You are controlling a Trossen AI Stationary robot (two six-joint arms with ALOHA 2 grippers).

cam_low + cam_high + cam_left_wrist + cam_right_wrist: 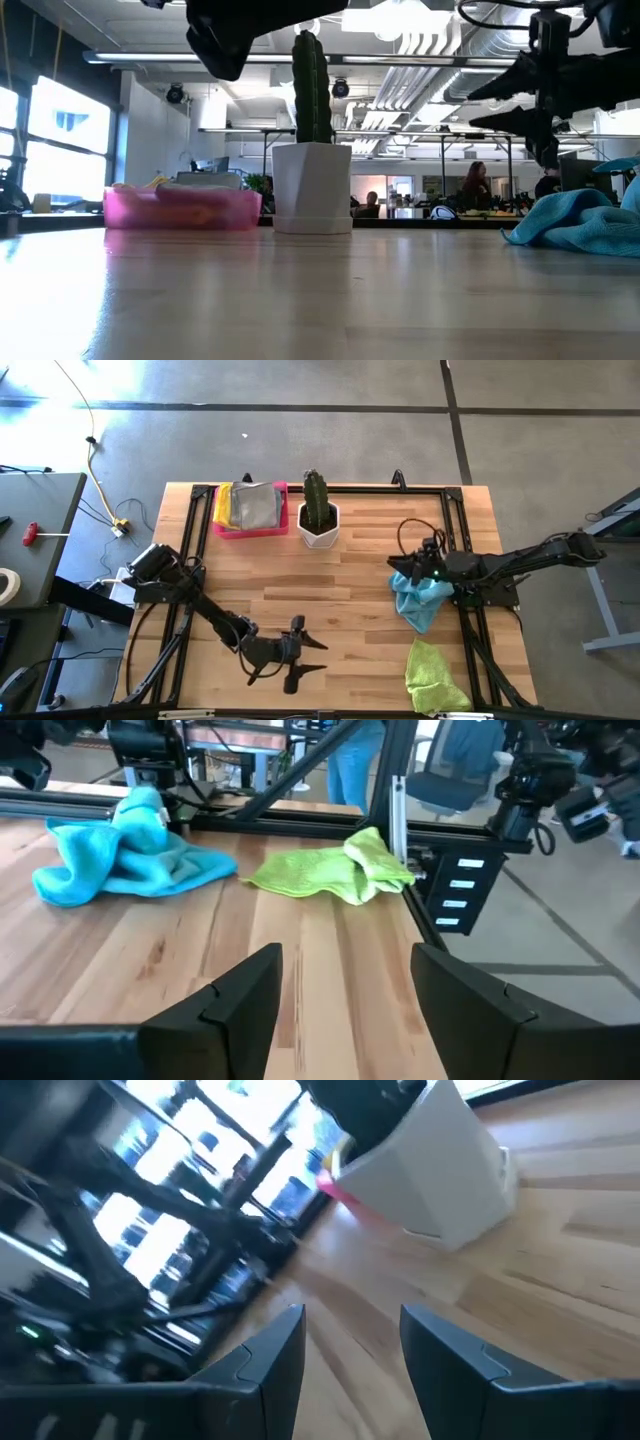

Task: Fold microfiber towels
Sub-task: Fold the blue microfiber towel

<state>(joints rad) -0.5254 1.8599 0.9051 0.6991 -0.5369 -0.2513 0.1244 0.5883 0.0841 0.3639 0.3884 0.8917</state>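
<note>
A light blue towel (pixel 420 600) lies crumpled on the table's right side, and a lime green towel (pixel 434 674) lies bunched near the front right corner. Both also show in the left wrist view, blue (pixel 125 865) and green (pixel 325 872). Folded yellow and grey towels (pixel 250 506) rest in the pink tray (pixel 222 528) at the back. My left gripper (pixel 312 657) hovers open over the table's front middle, pointing toward the two loose towels. My right gripper (pixel 408 565) hangs open above the blue towel's far edge, facing the white pot (pixel 440 1170). Nothing sits between either pair of fingers.
A cactus in a white pot (pixel 318 520) stands beside the tray at the back middle. A black frame (pixel 455 530) runs along the table's edges. Bare wood lies between the left gripper and the towels. People sit in the room beyond the table.
</note>
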